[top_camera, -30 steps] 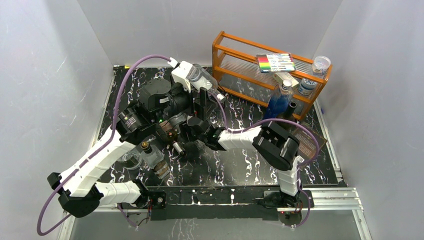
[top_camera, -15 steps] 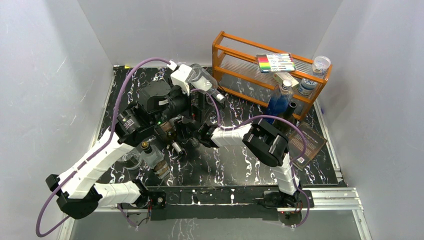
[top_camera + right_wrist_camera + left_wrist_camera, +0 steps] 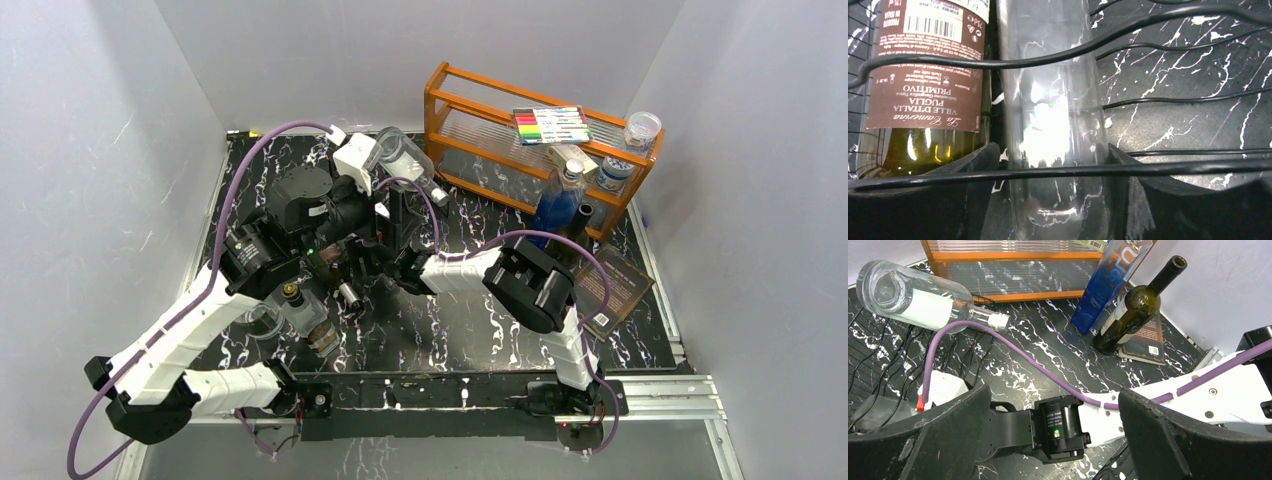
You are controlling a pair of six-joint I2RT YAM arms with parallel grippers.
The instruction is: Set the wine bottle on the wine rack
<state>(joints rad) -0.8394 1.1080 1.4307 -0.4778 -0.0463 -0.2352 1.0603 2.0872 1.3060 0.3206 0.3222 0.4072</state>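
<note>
Since the right pincer [image 3: 1053, 190] has its 2 fingers moving apart on both sides of a clear bottle [image 3: 1053, 100], I'd call it opening around that bottle. The bottle lies on its side in a cradle of the rack [image 3: 1188, 166], with wires crossing in front of it. Keeping a finger on each side like that makes sense to me, since it keeps round glass from rolling while it settles between the wires.

Just beside it in the rack lies a wine bottle [image 3: 923, 75] with a brown label, in its own cradle, so that one looks sorted imo.

The left pincer [image 3: 1053, 410] hangs above the rack, spread wide and carrying nothing, probably just parked out of the way.

A labelled bottle [image 3: 918, 300] rests tilted on the rack's far edge, near the orange shelf [image 3: 1013, 256].

Well away from the rack, 1 dark bottle [image 3: 1128, 315] stands upright beside a book [image 3: 1148, 340] on the counter [image 3: 1058, 335], next to a blue bottle [image 3: 1103, 285]. If that's the one meant, it isn't racked yet.
</note>
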